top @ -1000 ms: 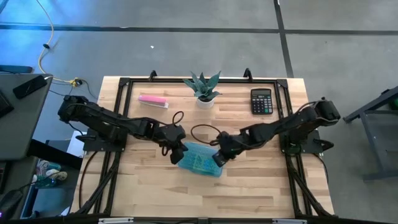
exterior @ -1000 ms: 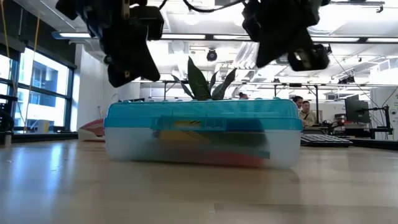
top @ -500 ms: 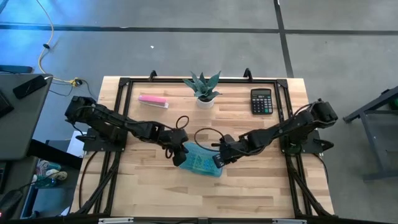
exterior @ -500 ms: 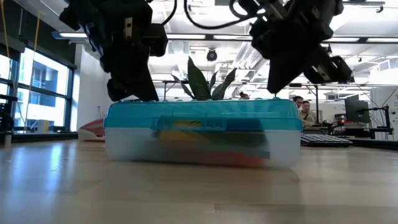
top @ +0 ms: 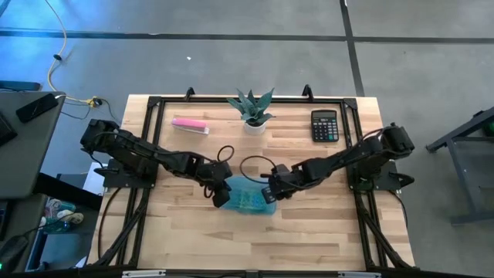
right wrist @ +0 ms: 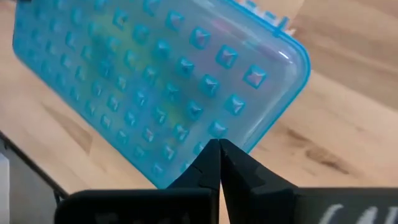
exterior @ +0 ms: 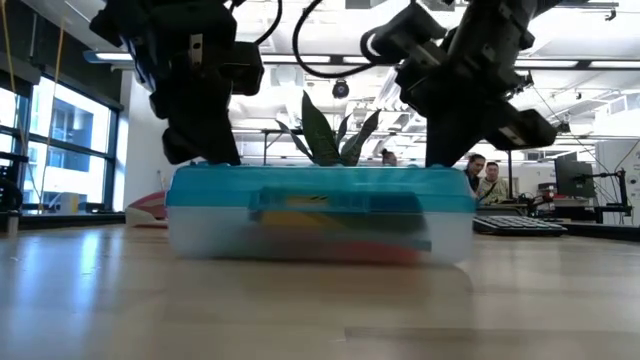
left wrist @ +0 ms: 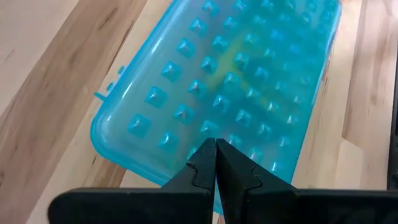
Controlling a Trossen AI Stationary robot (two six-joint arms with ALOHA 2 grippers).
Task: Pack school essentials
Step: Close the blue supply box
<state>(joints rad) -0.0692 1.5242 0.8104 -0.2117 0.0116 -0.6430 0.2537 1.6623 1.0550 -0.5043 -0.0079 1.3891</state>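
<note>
A shut translucent blue case (top: 247, 199) with a studded lid lies flat on the table's middle (exterior: 320, 215). Through its wall (exterior: 330, 235) I see yellow, teal and red shapes; the single stationery items cannot be told apart. My left gripper (top: 221, 193) is shut and stands over the case's left end (exterior: 205, 155). My right gripper (top: 269, 193) is shut over the case's right end (exterior: 445, 155). My left gripper comes from above with its shut fingertips (left wrist: 216, 146) pointing down on the studded lid near its left short edge (left wrist: 186, 140). In the low view the fingers meet the lid's top (exterior: 205, 165). The case lies flat on the table. My right gripper points down from above, its shut fingertips (right wrist: 219, 146) on the lid close to the right short edge (right wrist: 214, 127). The low view shows the fingers reaching the lid's top (exterior: 445, 165). The case stays flat on the table.
A long pink bar (top: 190, 124) lies at the far left, a potted plant (top: 252, 108) at the far middle, a black calculator (top: 325, 125) at the far right. Bare wood lies in front of the case. People sit in the room behind (exterior: 485, 175).
Both grippers have come down from above the case until their shut tips meet the lid, the left over its left end, the right over its right end. The lid's top edge sits slightly lower than before. The case has turned a little, its right end shifting slightly back.
</note>
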